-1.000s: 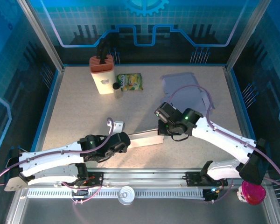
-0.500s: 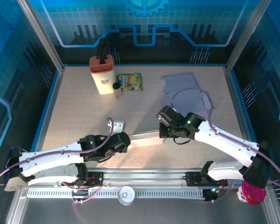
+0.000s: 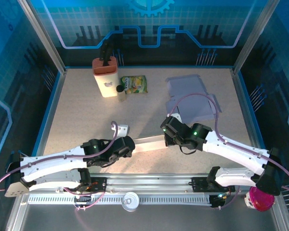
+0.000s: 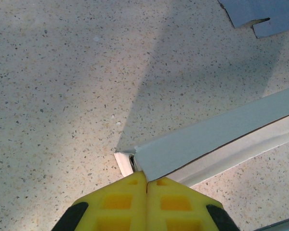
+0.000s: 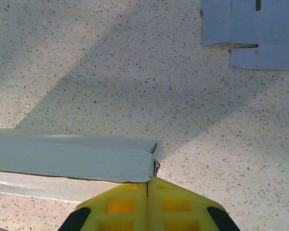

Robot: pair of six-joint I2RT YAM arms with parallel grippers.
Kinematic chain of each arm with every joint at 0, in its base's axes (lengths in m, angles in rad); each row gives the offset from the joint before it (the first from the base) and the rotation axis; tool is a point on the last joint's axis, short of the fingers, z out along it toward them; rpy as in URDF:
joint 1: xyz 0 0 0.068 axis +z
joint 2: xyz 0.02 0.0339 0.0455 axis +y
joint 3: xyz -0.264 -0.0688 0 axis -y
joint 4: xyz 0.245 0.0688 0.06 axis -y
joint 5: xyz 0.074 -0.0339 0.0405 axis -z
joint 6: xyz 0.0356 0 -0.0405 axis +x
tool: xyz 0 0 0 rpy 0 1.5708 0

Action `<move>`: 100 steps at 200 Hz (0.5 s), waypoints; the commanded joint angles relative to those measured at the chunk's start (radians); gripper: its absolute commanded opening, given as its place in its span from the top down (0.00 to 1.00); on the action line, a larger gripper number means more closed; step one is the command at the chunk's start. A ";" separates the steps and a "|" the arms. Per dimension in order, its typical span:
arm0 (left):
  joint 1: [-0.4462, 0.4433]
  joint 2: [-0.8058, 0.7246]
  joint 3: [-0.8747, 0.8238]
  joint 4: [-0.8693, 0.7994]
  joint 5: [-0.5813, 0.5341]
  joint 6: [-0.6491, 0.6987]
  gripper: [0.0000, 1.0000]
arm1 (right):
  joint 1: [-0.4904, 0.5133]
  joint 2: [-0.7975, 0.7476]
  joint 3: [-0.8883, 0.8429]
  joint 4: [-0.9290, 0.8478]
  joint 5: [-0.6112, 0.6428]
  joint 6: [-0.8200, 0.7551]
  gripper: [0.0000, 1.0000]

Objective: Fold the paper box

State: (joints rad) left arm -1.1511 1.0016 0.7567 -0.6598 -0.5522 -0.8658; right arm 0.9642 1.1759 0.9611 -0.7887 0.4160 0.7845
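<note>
Top external: paper box [image 3: 147, 143] lies as a long, flat white strip near the front middle of the desk [image 3: 86, 110], running between the two arms.
- left pincer [image 3: 129, 144] is at its left end, right pincer [image 3: 166, 135] at its right end.

Left wrist:
- left pincer [image 4: 146, 180] has its yellow pads pressed together with only a thin seam between them. The corner of the box's top panel [image 4: 207, 139] runs straight into that seam, so this reads as a pinch on one thin paper wall.
- The box is smooth matte white card with a sharp fold line. A second layer shows underneath, with a brown raw edge between the layers.

Right wrist:
- right pincer [image 5: 148, 185] is the same: pads fully together, nipping the end corner of the box [image 5: 62, 159].
- The box end is slightly rounded at the fold, and the lower panel sticks out below it.

Desk surface is speckled beige, stone-like and matte.

Other items:
- A flat grey-blue card sheet [image 3: 190, 98] with cut tabs and slots sits far right, well apart from the box.
- A cream and orange knife block [image 3: 105, 77] stands far left, with a green and yellow snack bag [image 3: 134, 84] just beside it.
</note>
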 commanded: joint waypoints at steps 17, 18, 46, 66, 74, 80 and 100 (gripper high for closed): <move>-0.006 0.019 -0.001 0.018 0.046 0.002 1.00 | 0.038 0.012 -0.018 0.032 0.012 0.033 1.00; -0.006 0.019 -0.002 0.018 0.046 0.002 1.00 | 0.038 0.012 -0.018 0.032 0.012 0.035 1.00; -0.006 0.017 -0.005 0.022 0.050 -0.001 1.00 | 0.063 0.026 -0.029 0.046 0.029 0.067 1.00; -0.005 0.010 -0.011 0.022 0.051 -0.004 1.00 | 0.081 0.026 -0.045 0.063 0.049 0.076 1.00; -0.005 0.007 -0.013 0.021 0.050 -0.004 1.00 | 0.086 0.020 -0.055 0.070 0.057 0.077 1.00; -0.005 0.005 -0.014 0.021 0.049 -0.004 1.00 | 0.090 0.016 -0.061 0.076 0.063 0.076 1.00; -0.005 -0.001 -0.024 0.029 0.047 -0.003 1.00 | 0.106 0.002 -0.076 0.102 0.082 0.066 1.00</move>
State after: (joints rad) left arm -1.1511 1.0035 0.7563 -0.6575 -0.5529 -0.8658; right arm 1.0344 1.1828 0.9161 -0.7517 0.5182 0.8383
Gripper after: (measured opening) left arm 0.052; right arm 0.041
